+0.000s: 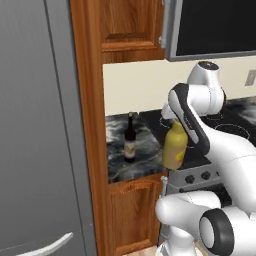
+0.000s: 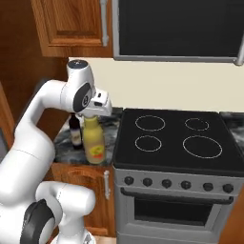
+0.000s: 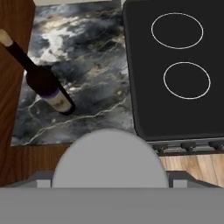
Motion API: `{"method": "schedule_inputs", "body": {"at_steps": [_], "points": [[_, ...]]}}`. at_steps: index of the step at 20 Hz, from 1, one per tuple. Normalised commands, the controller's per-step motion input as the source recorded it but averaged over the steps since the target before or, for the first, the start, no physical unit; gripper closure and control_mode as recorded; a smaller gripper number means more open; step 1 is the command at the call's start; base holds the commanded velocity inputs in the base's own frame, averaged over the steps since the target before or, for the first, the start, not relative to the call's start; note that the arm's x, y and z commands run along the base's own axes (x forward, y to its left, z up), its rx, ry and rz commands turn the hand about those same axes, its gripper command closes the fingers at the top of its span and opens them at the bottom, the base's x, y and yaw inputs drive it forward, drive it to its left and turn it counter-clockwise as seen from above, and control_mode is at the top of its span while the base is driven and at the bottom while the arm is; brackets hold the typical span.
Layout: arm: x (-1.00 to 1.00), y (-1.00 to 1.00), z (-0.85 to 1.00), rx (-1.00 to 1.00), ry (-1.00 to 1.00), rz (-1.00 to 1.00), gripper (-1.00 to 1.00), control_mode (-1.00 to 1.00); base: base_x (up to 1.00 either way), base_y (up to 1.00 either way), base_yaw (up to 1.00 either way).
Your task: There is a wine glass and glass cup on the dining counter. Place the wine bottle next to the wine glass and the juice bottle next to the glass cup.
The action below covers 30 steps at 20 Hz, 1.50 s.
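Observation:
The juice bottle [image 1: 175, 147] [image 2: 94, 143], mustard yellow, hangs upright under my hand by the front right corner of a small marbled counter [image 3: 87, 52]. Its base looks slightly off the stone. My gripper [image 2: 94, 118] sits down over its top. The wide white cap [image 3: 109, 157] looms close in the hand view and hides the fingertips. The wine bottle [image 1: 130, 140] [image 2: 75, 131] [image 3: 46, 85], slim and dark, stands on the same counter behind and to the left. The wine glass, glass cup and dining counter are out of view.
A black stove [image 2: 171, 138] with several burner rings adjoins the counter on the right. A tall grey fridge [image 1: 35, 125] and wooden side panel [image 1: 90, 125] close the left. Wooden cabinets [image 1: 130, 25] and a dark microwave [image 2: 176, 28] hang overhead.

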Motion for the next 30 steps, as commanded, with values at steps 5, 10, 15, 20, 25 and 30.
{"method": "schedule_inputs", "body": {"at_steps": [5,10,15,20,25,30], "points": [[0.00,0.00,0.00,0.00,0.00,0.00,1.00,1.00,-0.33,0.01,-0.63],[0.00,0.00,0.00,0.00,0.00,0.00,1.00,1.00,-0.01,0.00,-0.96],[0.00,0.00,0.00,0.00,0.00,0.00,1.00,1.00,0.00,0.00,-1.00],[0.00,0.00,0.00,0.00,0.00,0.00,1.00,1.00,0.00,0.00,-1.00],[0.00,0.00,0.00,0.00,0.00,0.00,1.00,1.00,0.00,0.00,-1.00],[0.00,0.00,0.00,0.00,0.00,0.00,1.00,1.00,0.00,0.00,-1.00]]}}
